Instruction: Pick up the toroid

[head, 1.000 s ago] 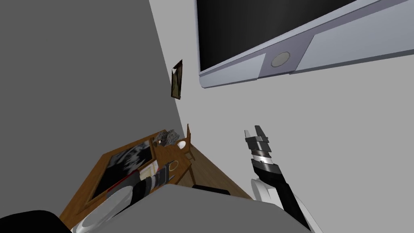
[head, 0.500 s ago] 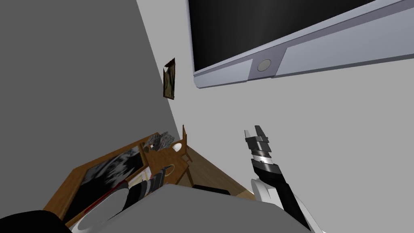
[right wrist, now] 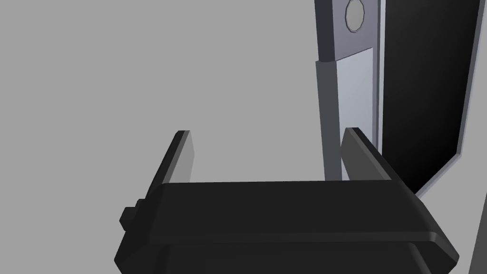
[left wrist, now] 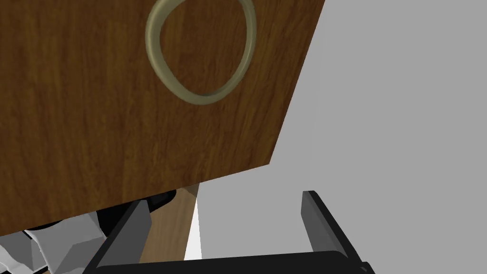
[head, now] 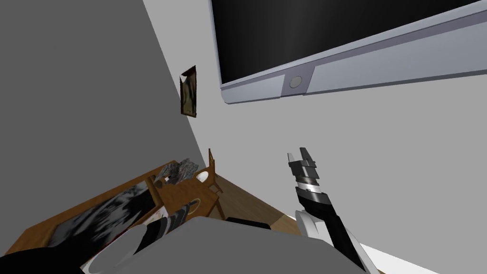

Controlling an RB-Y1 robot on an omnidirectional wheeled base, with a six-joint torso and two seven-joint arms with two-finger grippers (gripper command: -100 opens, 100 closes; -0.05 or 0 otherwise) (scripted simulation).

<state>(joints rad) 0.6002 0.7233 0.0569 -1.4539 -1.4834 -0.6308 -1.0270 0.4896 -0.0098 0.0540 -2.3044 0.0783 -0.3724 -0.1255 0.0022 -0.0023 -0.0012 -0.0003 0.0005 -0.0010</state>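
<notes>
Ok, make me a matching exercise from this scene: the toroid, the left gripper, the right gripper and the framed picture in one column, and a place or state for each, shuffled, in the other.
Column one
1. toroid
2. left gripper
3. right gripper
4. framed picture

Column two
A. open, facing the big dark screen on the wall
B. hanging near the corner of the walls
C. lying flat on the wooden table
D. open and empty, facing the table's edge

Pairs: 1-C, 2-D, 3-A, 4-B
</notes>
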